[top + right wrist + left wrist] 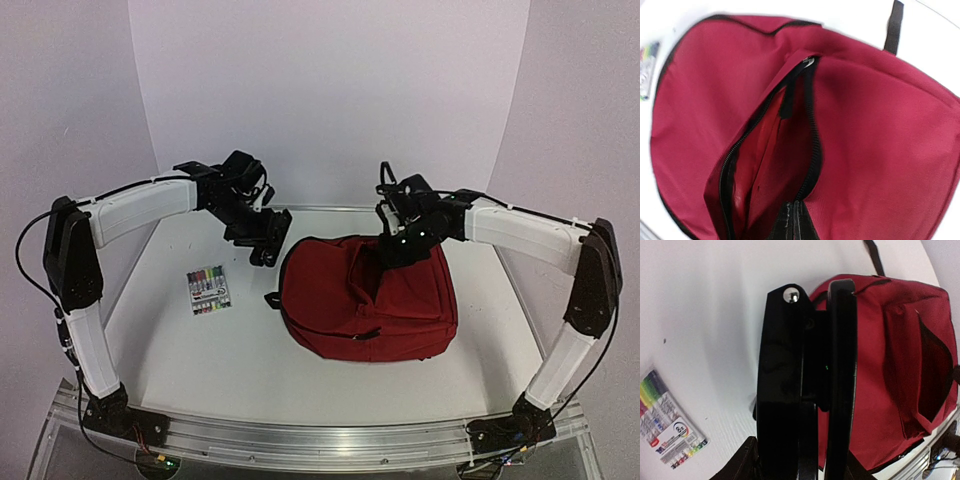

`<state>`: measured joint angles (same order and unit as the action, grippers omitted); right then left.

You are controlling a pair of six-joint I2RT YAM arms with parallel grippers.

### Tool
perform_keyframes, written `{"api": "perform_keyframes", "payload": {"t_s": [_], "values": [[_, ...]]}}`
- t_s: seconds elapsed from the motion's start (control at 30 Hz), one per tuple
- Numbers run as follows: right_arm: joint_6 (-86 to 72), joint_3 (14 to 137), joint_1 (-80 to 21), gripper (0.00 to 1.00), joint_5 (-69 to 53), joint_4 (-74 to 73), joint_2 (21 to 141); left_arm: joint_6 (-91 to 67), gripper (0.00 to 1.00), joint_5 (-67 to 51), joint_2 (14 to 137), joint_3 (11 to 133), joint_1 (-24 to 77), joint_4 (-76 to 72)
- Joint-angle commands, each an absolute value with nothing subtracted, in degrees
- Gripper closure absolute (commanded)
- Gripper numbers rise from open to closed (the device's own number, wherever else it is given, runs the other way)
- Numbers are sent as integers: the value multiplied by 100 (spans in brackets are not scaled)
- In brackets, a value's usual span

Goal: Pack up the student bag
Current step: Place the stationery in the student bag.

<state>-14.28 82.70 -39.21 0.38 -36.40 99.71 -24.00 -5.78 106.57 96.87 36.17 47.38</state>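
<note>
Right wrist view — right claw pinches the student bag pocket rim, depths shadowed; left claw, fingers gripping a black object, left of bag — bare table beyond.

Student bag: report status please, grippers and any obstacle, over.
Left gripper holding a black object, beside student bag. Right gripper shut on its open pocket edge. Marker pack lies left of it, not yet packed.

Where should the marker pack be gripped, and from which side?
Across its long edges near the middle, straight down from above with the left gripper. The marker pack lies flat on the table, apart from the student bag, so only its edges give the jaws purchase.
</note>
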Motion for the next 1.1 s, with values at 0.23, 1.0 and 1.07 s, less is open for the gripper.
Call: {"api": "perform_keyframes", "payload": {"t_s": [0.23, 1.0, 1.07], "values": [[-1651, 7877, -2950, 100, -1892, -3577, 9562, -430, 67, -2176, 10849, 10149, 4611, 3720], [-2425, 7388, -2824, 100, -2626, -3148, 8743, 165, 68, -1391, 13325, 13057, 5300, 4807], [-2430, 7366, -2824, 100, -2621, -3129, 8771, -45, 68, -1381, 13540, 13427, 5295, 4760]]}}
